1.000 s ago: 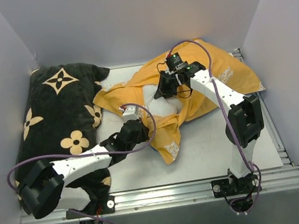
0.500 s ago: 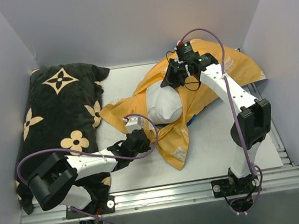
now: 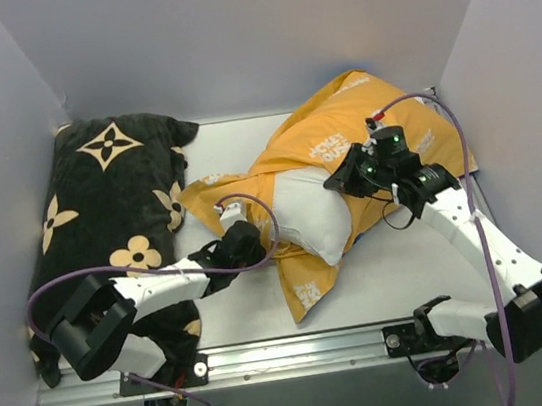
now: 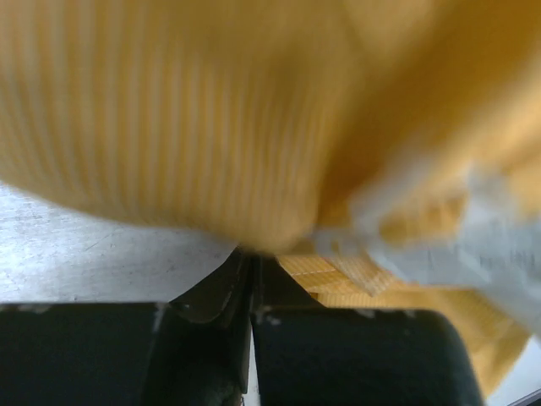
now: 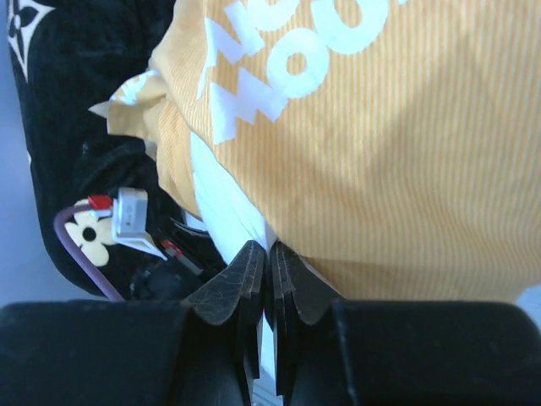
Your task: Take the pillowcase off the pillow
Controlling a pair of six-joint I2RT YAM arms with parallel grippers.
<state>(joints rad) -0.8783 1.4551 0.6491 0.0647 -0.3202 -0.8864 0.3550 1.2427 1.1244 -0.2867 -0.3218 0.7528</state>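
Right gripper (image 3: pixel 346 176) has pulled back from the far centre toward the near right, elbow now swung low by the right wall. More white pillow shows than half a second ago, and the lettered face of the cover has turned up. Left gripper (image 3: pixel 256 237) has barely moved.

Table (image 3: pixel 391 267): white top, grey walls on three sides.

Black cushion (image 3: pixel 111 215) with tan flower marks lies along the left wall, untouched. The left arm's elbow lies across its near end. It also shows in the right wrist view (image 5: pixel 76 85).

Pillowcase (image 3: pixel 342 132): orange-yellow side up, white lettering visible, lying from mid-table to the far right corner. It is bunched, with a loose flap trailing toward the near edge. Most of it is still on the pillow. Close-up in the right wrist view (image 5: pixel 380 152); a blurred orange mass in the left wrist view (image 4: pixel 169 127).

Pillow (image 3: pixel 307 208): plain white. One plump end sticks out of the case opening at mid-table, the rest is hidden under orange cloth. It shows as a white strip in the right wrist view (image 5: pixel 228 211).

Right gripper: jaws pressed almost together, only a hairline gap. The tips sit right where orange cloth meets white pillow. Cannot tell which of the two is pinched.

Left gripper: jaws closed tight on a fold of the pillowcase at its left edge, just beside the exposed pillow end. Cloth spills straight out of the tips in the left wrist view.
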